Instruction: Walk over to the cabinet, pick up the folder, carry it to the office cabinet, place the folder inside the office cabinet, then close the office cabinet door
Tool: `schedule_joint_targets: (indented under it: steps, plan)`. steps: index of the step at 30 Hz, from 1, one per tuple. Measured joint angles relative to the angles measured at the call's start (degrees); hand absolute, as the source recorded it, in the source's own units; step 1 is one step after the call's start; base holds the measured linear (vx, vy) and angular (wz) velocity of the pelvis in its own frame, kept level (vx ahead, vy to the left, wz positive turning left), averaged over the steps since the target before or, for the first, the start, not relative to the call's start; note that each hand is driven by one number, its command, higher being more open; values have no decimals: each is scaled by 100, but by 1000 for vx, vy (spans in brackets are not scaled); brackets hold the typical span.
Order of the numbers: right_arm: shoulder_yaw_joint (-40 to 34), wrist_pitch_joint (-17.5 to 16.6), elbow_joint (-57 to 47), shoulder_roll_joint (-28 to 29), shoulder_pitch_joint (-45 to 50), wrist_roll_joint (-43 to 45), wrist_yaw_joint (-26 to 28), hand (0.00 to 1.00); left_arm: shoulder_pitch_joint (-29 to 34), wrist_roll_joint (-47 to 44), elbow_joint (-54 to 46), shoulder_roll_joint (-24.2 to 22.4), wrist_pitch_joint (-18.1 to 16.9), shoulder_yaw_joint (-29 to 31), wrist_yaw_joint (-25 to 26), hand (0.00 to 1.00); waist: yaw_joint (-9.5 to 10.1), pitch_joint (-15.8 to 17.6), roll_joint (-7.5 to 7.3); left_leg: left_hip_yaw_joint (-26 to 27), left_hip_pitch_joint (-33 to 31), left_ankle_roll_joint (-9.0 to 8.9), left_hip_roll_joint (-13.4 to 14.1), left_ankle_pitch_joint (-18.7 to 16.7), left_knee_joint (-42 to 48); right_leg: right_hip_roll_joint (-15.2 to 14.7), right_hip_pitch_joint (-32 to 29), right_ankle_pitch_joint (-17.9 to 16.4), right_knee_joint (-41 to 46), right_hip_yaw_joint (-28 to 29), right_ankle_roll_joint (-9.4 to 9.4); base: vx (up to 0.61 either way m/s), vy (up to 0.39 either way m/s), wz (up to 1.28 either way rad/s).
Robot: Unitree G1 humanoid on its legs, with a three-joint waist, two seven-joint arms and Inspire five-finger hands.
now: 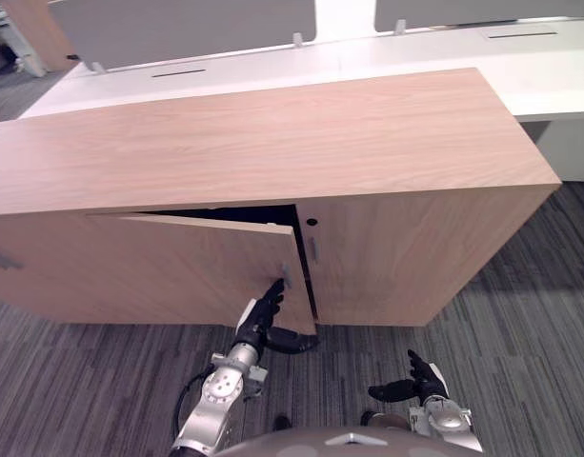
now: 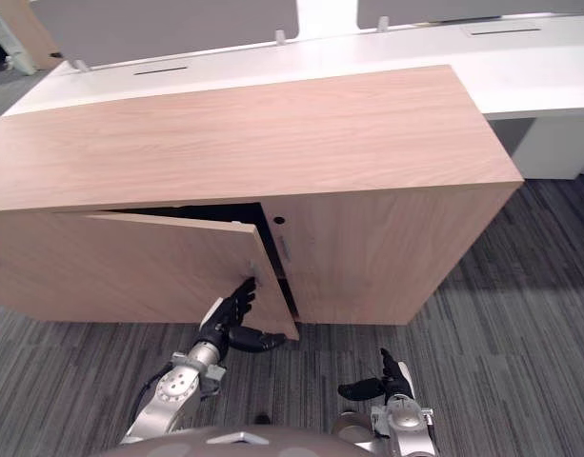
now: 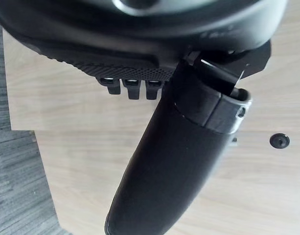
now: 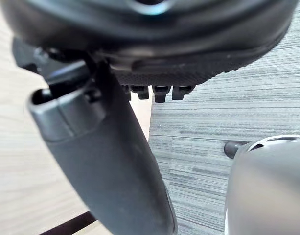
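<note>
Pressing straight, close-set fingers of the left hand point(image 1: 261, 320) against the office cabinet door point(image 1: 196, 271), ajar at frame centre. Stiff panel, probably light on its hinges; best pushed near the handle point(image 1: 285, 275). Right hand point(image 1: 421, 383) lower right, loosely spread, empty.

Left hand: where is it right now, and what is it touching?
In the left eye view the left hand sits low at centre, straight fingers against the free edge of the ajar cabinet door, near its small handle.
</note>
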Motion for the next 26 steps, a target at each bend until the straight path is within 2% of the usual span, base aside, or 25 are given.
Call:
schedule_joint_targets:
  steps: [6,10,15,17,23,26]
  plan:
    - [-14,34,73,23,-95,11,-134,100,-668,200,959,-92,-18,498,595,100,-170,98,-137,469,45,-9,53,-6,52,154,150,430,-635,386,-29,6,28,-38]
    - [-106,43,229,30,-103,55,-240,100,-621,195,1203,-159,-10,560,679,100,-218,153,-220,662,46,-12,51,-10,52,194,236,731,-1047,590,-25,-31,39,-28]
    - [-252,58,525,55,-181,131,-268,100,-365,195,1496,-201,-14,656,612,100,-197,157,-231,818,73,18,125,-189,86,302,361,1026,-1455,770,-47,-73,35,-21]
    - [-254,63,597,69,-188,135,-271,100,-291,195,1883,-228,-13,785,554,100,-176,176,-285,872,105,11,147,-225,152,319,391,1046,-1462,822,-54,-84,13,-18]
    - [-471,64,964,79,-263,144,-265,100,-66,206,3380,-275,26,1321,374,100,-65,148,-321,920,155,-8,209,-278,188,380,422,1034,-1477,857,-37,-50,-2,-5]
    - [-485,77,1091,62,-266,143,-264,100,-34,248,3665,-305,114,1591,373,100,30,145,-344,895,229,-21,224,-286,173,396,502,1037,-1475,827,-71,14,-1,3]
